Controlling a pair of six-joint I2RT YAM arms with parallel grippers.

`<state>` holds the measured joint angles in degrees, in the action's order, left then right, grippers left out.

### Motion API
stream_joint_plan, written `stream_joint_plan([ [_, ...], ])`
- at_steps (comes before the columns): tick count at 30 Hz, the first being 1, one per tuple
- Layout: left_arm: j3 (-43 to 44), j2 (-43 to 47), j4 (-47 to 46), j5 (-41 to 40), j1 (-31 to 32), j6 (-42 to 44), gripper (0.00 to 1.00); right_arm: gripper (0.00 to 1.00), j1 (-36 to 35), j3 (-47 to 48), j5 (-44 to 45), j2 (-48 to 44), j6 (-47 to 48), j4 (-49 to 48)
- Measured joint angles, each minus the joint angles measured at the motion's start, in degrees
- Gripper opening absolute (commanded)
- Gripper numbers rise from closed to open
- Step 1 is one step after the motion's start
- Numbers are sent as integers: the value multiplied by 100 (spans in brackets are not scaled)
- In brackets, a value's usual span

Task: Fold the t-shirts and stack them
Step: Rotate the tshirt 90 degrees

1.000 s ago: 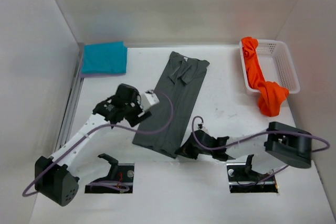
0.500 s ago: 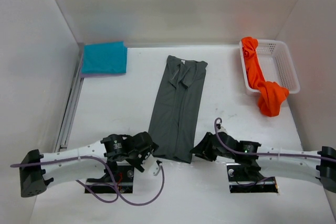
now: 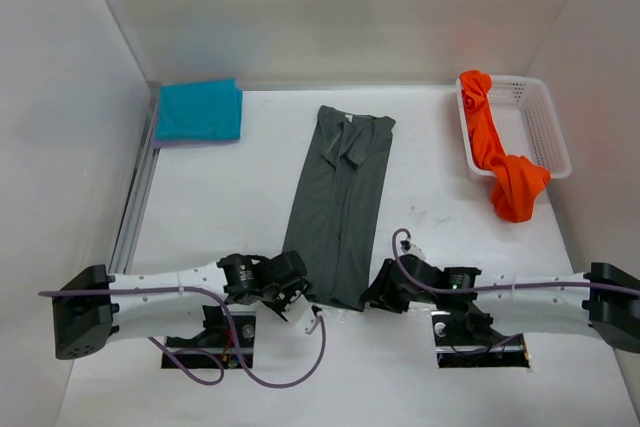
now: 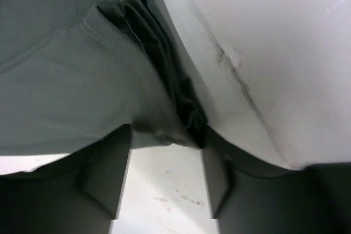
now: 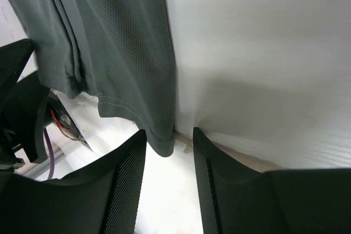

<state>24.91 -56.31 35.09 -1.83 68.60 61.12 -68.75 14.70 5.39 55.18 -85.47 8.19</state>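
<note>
Moved since a second ago: both arms, from raised and bent to stretched low along the near edge. Also the dark grey t-shirt [image 3: 340, 197], from slanted to nearly straight, running near to far down the middle of the surface [image 3: 220, 197].

Left tool [image 3: 298, 295]: at the near left corner of the hem, about half open. Straddles the bunched corner with its fingers [image 4: 109, 168] and clamps nothing yet.

Right tool [image 3: 380, 290]: at the near right corner, also partly open. Has the hem edge between its fingers [image 5: 129, 179], with a gap on one side, so no grip there either.

Farther out, far left: teal t-shirt [image 3: 199, 110], folded, on top of the lavender t-shirt [image 3: 185, 143]. Far right: orange t-shirt [image 3: 505, 177], unfolded, spilling over the near rim of the white basket [image 3: 548, 132].

Likely step in hand: pinching both near corners and carrying the hem far to halve the length. To do it well:
- Nudge each tool a little farther in, so that every layer of the fold sits between the fingers before closing.
- On the left, take the whole bunch, not just the top ply.
- Close both at once and lift only just clear of the surface.
- Travel in parallel at one pace to avoid twisting the strip.
- Lay the hem level with the collar end before letting go.
</note>
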Motion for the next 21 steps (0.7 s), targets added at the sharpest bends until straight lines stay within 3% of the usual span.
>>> stream_joint_plan([
  [7,-31,-122,-118,103,-72,-24,19,35,-138,179,-114,527,-46,-267],
  [12,-31,-136,-122,127,-151,-118,7,8,-149,348,-243,1060,-28,-562],
  [16,179,-175,103,264,-476,-203,4,6,-188,420,-256,1049,-15,-564],
  [21,1307,-682,511,688,-1637,-245,4,6,321,876,-317,549,391,-107],
])
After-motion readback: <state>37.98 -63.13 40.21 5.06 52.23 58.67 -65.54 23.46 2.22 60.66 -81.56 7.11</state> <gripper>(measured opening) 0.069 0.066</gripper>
